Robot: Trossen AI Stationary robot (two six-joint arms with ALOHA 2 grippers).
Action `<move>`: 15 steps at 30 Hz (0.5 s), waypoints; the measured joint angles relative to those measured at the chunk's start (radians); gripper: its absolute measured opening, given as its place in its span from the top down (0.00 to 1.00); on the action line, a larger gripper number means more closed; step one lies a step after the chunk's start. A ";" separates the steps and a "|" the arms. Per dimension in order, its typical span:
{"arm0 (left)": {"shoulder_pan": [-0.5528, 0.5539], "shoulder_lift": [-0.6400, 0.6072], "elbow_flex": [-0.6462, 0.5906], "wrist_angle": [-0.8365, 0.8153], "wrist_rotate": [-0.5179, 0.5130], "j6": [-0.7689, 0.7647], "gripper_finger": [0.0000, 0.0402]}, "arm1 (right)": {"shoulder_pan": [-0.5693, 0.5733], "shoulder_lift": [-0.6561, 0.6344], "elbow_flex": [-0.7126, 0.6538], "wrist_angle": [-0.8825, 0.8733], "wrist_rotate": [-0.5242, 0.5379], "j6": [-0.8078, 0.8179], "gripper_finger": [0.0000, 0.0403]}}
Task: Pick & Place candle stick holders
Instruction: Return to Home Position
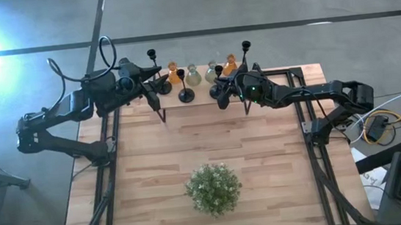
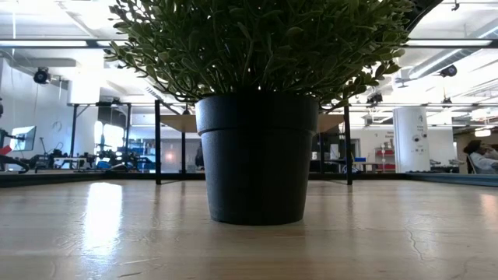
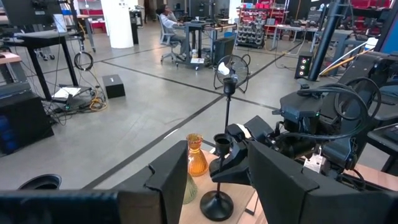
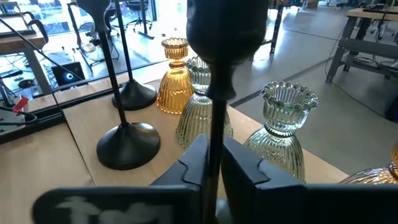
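Standing upright, candle stick holders (image 4: 127,144) look black (thin-stemmed, round-based).

No words to read.
The far screen (image 2: 22,138) and the shelves (image 3: 252,28) in the room behind the table are too small to make out any letters, numbers or signs.
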 joint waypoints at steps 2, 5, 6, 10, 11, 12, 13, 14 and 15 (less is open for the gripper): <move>0.000 0.000 0.000 0.000 0.000 0.000 0.57 | 0.000 0.000 0.000 0.001 0.000 -0.003 0.86; 0.000 0.000 0.000 0.000 0.000 0.000 0.57 | 0.000 0.000 0.000 0.016 0.000 -0.004 0.79; 0.000 0.000 0.000 0.000 0.000 0.000 0.57 | 0.000 0.000 0.000 0.018 0.000 -0.004 0.77; 0.000 0.000 0.000 0.000 0.000 0.000 0.57 | 0.000 0.000 0.000 0.018 0.000 -0.011 0.68; 0.000 0.000 0.000 0.000 0.000 0.000 0.57 | 0.000 0.000 0.000 0.018 0.000 -0.011 0.66; 0.000 0.000 0.000 0.000 0.000 0.000 0.57 | 0.000 0.000 0.000 0.018 0.000 -0.011 0.64; 0.000 0.000 0.000 0.000 0.000 0.000 0.57 | 0.000 0.000 0.000 0.017 0.000 -0.011 0.62; 0.000 0.000 0.000 0.000 0.000 0.000 0.57 | 0.001 0.000 0.000 0.017 0.000 -0.011 0.61; 0.000 0.000 0.000 0.000 0.000 0.000 0.57 | 0.001 -0.002 0.000 0.016 0.000 -0.009 0.59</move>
